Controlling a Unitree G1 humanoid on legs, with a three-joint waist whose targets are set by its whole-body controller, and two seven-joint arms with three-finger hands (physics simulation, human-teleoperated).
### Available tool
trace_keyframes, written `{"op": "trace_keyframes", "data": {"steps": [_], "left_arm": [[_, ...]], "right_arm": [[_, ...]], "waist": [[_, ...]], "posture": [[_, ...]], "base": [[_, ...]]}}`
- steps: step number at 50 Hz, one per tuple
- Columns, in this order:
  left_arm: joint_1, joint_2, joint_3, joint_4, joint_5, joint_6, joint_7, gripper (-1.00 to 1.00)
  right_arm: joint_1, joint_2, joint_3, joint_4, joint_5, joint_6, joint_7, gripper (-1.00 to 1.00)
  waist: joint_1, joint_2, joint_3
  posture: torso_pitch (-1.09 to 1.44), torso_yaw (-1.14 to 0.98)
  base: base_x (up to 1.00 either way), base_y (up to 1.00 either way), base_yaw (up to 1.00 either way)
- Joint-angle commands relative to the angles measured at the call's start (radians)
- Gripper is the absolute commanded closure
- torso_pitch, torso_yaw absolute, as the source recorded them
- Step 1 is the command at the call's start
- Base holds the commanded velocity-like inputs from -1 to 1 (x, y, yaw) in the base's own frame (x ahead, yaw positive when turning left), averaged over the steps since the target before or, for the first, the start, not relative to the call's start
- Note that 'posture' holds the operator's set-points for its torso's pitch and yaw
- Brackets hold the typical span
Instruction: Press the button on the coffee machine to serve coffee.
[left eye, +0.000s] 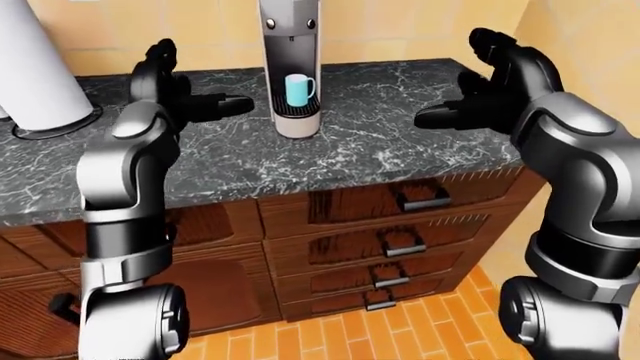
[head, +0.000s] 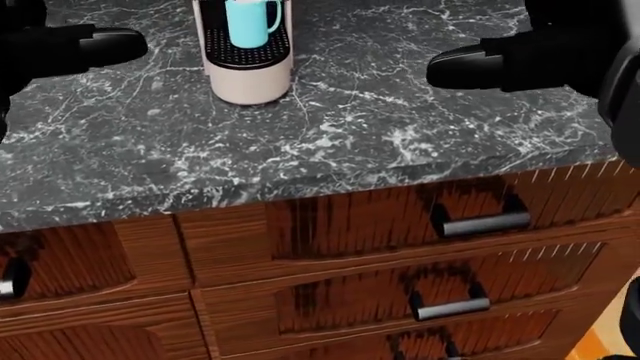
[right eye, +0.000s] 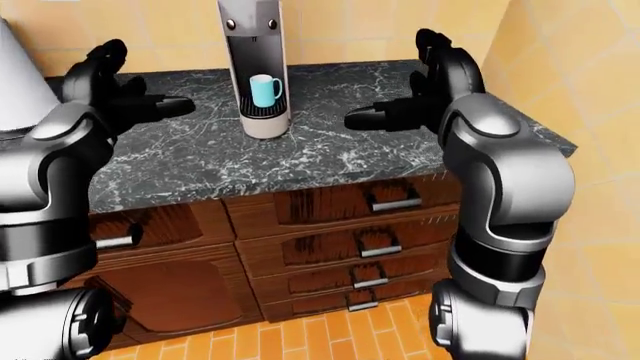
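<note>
The coffee machine (left eye: 292, 67) is a silver tower on a white base, standing on the dark marble counter (left eye: 380, 150). A cyan mug (left eye: 298, 89) sits on its drip tray. Two small dark buttons (right eye: 232, 24) show near the tower's top. The head view shows only the base (head: 248, 75) and the mug (head: 248, 21). My left hand (left eye: 205, 103) hovers open above the counter, left of the machine and apart from it. My right hand (left eye: 450, 112) is open too, well to the machine's right. Neither hand touches anything.
A big white cylinder (left eye: 35, 67) stands on the counter at the far left. Under the counter are wooden drawers with metal handles (left eye: 425, 201) and a cabinet door (left eye: 215, 289). A yellow wall (left eye: 590, 37) closes the right side. Orange tiles (left eye: 330, 337) cover the floor.
</note>
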Motion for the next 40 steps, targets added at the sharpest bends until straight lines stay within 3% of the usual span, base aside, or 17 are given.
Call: {"op": "trace_keyframes", "data": {"steps": [1, 8, 10, 12, 13, 14, 15, 21, 23, 25, 26, 27, 29, 33, 34, 36, 40], "left_arm": [[-0.038, 0.016, 0.005, -0.022, -0.001, -0.028, -0.005, -1.0], [-0.046, 0.015, 0.004, -0.017, 0.001, -0.026, -0.004, -1.0], [-0.047, 0.012, 0.001, -0.014, 0.003, -0.03, -0.004, -1.0], [-0.049, 0.012, 0.003, -0.024, 0.001, -0.019, -0.002, -1.0], [-0.048, 0.012, 0.003, -0.028, 0.0, -0.016, -0.001, -1.0], [-0.052, 0.014, 0.004, -0.03, -0.001, -0.012, -0.002, -1.0], [-0.051, 0.014, 0.004, -0.031, -0.001, -0.011, -0.002, -1.0], [-0.035, 0.011, 0.006, -0.044, -0.002, -0.01, -0.001, -1.0], [-0.032, 0.01, 0.006, -0.045, -0.003, -0.01, -0.002, -1.0], [-0.031, 0.01, 0.005, -0.045, -0.002, -0.009, -0.002, -1.0], [-0.03, 0.008, 0.004, -0.039, 0.0, -0.017, -0.003, -1.0], [-0.028, 0.006, 0.003, -0.042, 0.0, -0.016, -0.002, -1.0], [-0.027, 0.005, 0.003, -0.049, -0.001, -0.008, 0.0, -1.0], [-0.016, -0.001, 0.003, -0.063, -0.002, -0.006, 0.002, -1.0], [-0.014, -0.002, 0.003, -0.068, -0.003, -0.002, 0.003, -1.0], [-0.013, -0.003, 0.003, -0.071, -0.004, 0.0, 0.004, -1.0], [-0.01, -0.007, 0.001, -0.075, -0.003, -0.001, 0.006, -1.0]], "right_arm": [[-0.031, -0.007, -0.008, -0.024, -0.005, -0.03, -0.005, -1.0], [-0.028, -0.009, -0.012, -0.029, 0.0, -0.029, -0.007, -1.0], [-0.023, -0.009, -0.013, -0.028, 0.001, -0.034, -0.006, -1.0], [-0.03, -0.014, -0.014, -0.03, 0.004, -0.025, -0.006, -1.0], [-0.029, -0.016, -0.015, -0.033, 0.005, -0.023, -0.005, -1.0], [-0.025, -0.018, -0.016, -0.031, 0.005, -0.03, -0.004, -1.0], [-0.026, -0.017, -0.014, -0.031, 0.005, -0.03, -0.005, -1.0], [-0.03, -0.011, -0.009, -0.026, 0.005, -0.033, -0.011, -1.0], [-0.024, -0.009, -0.01, -0.025, 0.004, -0.039, -0.012, -1.0], [-0.022, -0.009, -0.007, -0.019, 0.004, -0.045, -0.01, -1.0], [-0.024, -0.008, -0.005, -0.015, 0.004, -0.044, -0.009, -1.0], [-0.024, -0.008, -0.002, -0.013, 0.002, -0.042, -0.01, -1.0], [-0.021, -0.006, -0.004, -0.018, 0.004, -0.04, -0.008, -1.0], [-0.014, -0.008, -0.003, -0.037, 0.005, -0.023, -0.004, -1.0], [-0.005, -0.011, -0.005, -0.038, 0.001, -0.029, -0.002, -1.0], [-0.003, -0.014, -0.003, -0.038, -0.004, -0.023, -0.001, -1.0], [-0.001, -0.017, -0.002, -0.035, -0.013, -0.012, 0.009, -1.0]], "waist": [[0.01, -0.011, -0.026], [0.0, 0.051, -0.014], [-0.008, 0.087, -0.016], [-0.014, 0.151, -0.034], [-0.003, 0.112, -0.022], [-0.01, 0.13, -0.02], [-0.007, 0.127, -0.019], [0.006, 0.073, -0.015], [0.012, 0.044, -0.018], [0.017, -0.009, -0.03], [0.023, -0.014, -0.039], [0.013, 0.005, -0.006], [0.016, 0.008, -0.012], [0.01, 0.073, -0.002], [0.003, 0.053, -0.005], [0.001, 0.055, -0.024], [0.0, 0.049, -0.028]], "posture": [[0.0, 0.0], [0.0, 0.0], [0.0, 0.0], [0.0, 0.0], [0.0, 0.0], [0.0, 0.0], [0.0, 0.0], [0.0, 0.0], [0.0, 0.0], [0.0, 0.0], [0.0, 0.0], [0.0, 0.0], [0.0, 0.0], [0.0, 0.0], [0.0, 0.0], [0.0, 0.0], [0.0, 0.0]], "base": [[0.22, 0.01, 0.0], [0.24, 0.0, 0.0], [0.25, 0.0, 0.0], [0.24, 0.0, 0.0], [0.24, 0.0, 0.0], [0.24, 0.0, 0.0], [0.24, 0.0, 0.0], [0.25, 0.0, 0.0], [0.25, 0.0, 0.0], [0.25, 0.0, 0.0], [0.2, 0.0, 0.0], [0.05, 0.0, 0.0], [0.0, 0.0, 0.0], [0.0, 0.0, 0.0], [0.0, 0.0, 0.0], [0.0, 0.0, 0.0], [0.0, 0.0, 0.0]]}}
